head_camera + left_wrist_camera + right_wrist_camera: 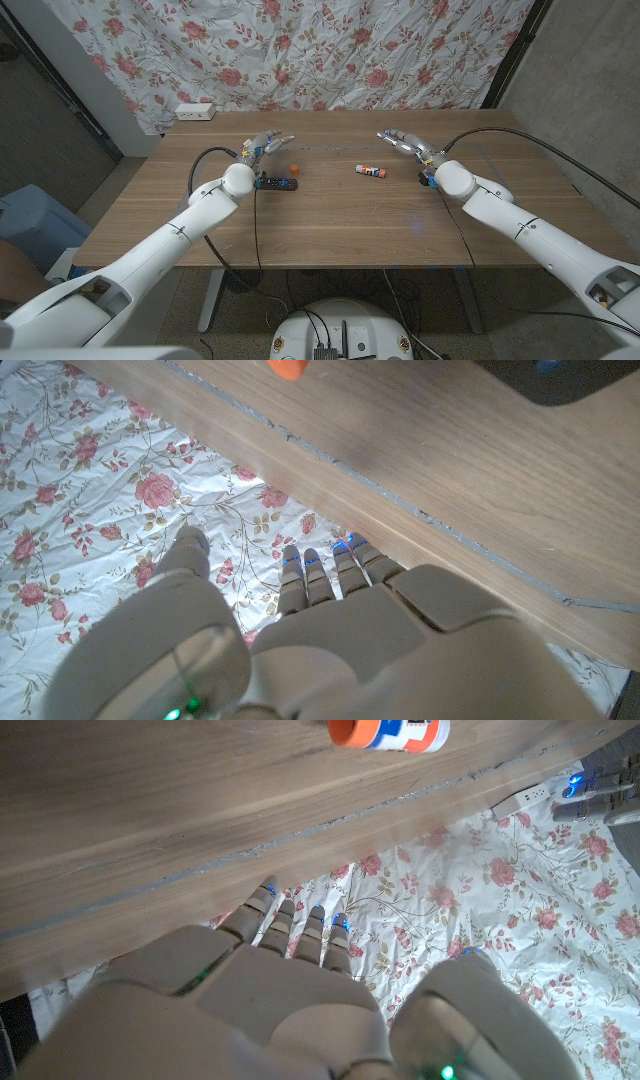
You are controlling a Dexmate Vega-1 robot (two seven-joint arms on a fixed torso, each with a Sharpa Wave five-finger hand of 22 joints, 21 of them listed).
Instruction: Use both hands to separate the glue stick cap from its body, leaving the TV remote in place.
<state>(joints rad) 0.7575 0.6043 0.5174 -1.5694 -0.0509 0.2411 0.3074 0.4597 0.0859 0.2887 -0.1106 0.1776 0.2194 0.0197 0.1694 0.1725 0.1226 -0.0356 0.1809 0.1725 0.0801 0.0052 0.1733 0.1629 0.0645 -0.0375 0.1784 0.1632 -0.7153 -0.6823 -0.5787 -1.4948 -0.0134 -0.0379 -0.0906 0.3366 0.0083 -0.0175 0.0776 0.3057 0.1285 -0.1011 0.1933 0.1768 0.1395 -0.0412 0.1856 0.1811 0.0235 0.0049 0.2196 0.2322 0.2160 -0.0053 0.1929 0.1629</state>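
Both hands, the left hand [266, 146] and right hand [403, 142], hover with fingers apart, holding nothing, above the table [330, 215].

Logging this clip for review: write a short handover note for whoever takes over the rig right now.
Left hand: open, holding nothing, above the table's far side. Right hand: open, holding nothing, likewise.
Glue stick body lies mid-table, nearer the right hand. Orange cap lies apart from it, beside the TV remote, which sits by the left arm.
Done: cap looks already off, remote in place.
Left: apparently nothing but confirming the separation.
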